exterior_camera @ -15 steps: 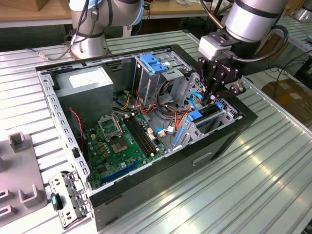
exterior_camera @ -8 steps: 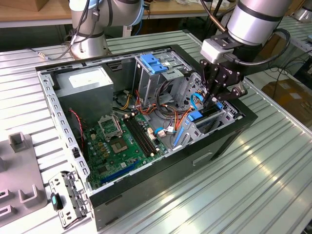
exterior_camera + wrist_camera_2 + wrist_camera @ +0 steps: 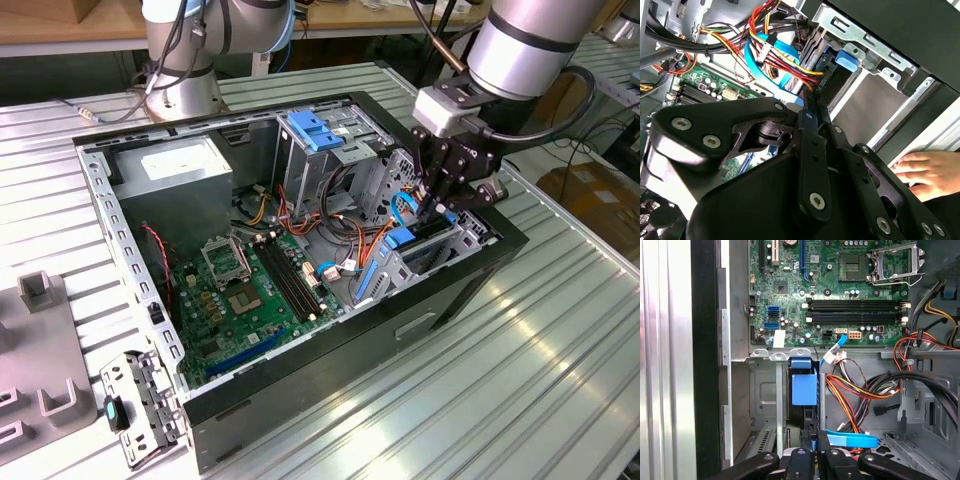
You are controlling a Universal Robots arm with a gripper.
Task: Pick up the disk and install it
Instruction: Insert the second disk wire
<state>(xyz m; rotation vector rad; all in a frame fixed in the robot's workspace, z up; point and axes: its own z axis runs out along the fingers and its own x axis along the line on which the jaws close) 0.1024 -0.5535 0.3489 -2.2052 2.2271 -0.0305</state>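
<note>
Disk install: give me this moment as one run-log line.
gripper: at disk's edge | disk: on edge in drive cage slot | person's hand: beside computer case

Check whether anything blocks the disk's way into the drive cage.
Nothing visible does. The disk sits edge-on in the drive cage by the tool; the cables lie beside it.

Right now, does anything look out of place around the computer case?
Yes. In the second wrist view a person's hand lies just outside the computer case, well away from the gripper, which is down at the drive cage by the disk. A hand there looks out of place.
</note>
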